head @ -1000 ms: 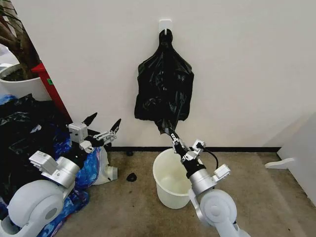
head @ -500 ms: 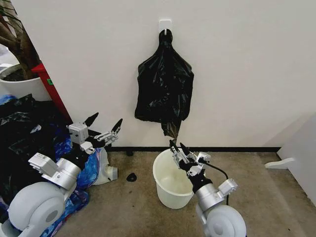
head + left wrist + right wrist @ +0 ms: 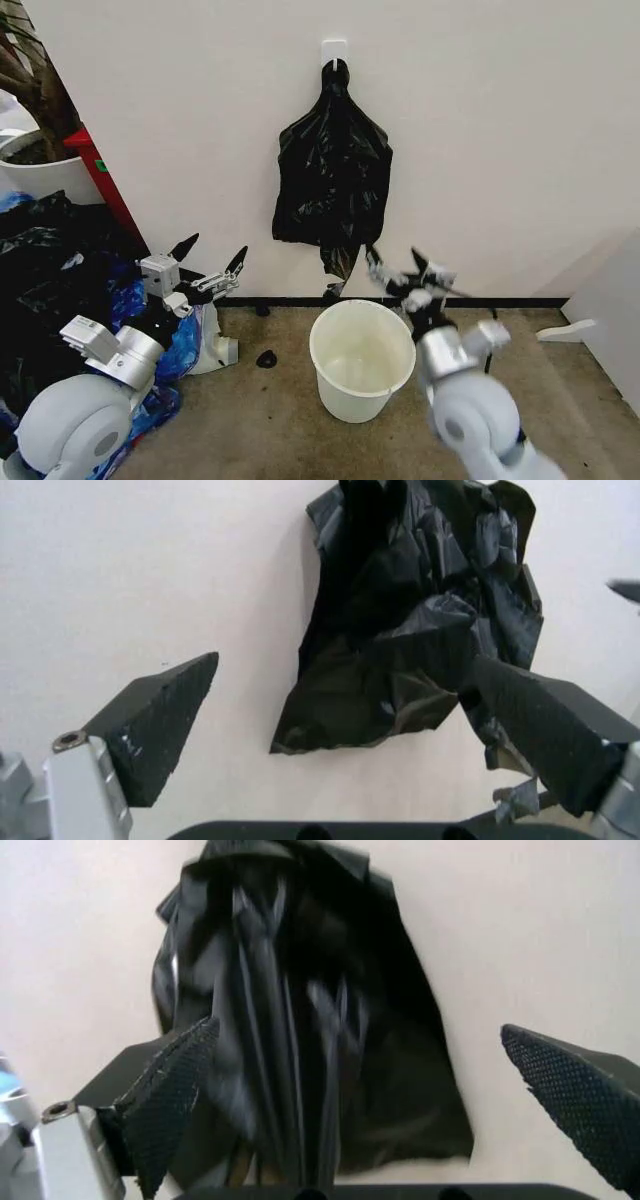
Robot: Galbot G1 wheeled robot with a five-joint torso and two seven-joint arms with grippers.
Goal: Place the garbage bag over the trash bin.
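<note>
On wall hook: one garbage bag (image 3: 333,170); below, one trash bin (image 3: 361,359).

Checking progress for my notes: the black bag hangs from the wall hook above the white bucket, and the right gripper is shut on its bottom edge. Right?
Not quite. The right gripper is open and holds nothing, beside the garbage bag's lower edge, as the head view shows. The bag does hang from the wall hook above the trash bin.
</note>
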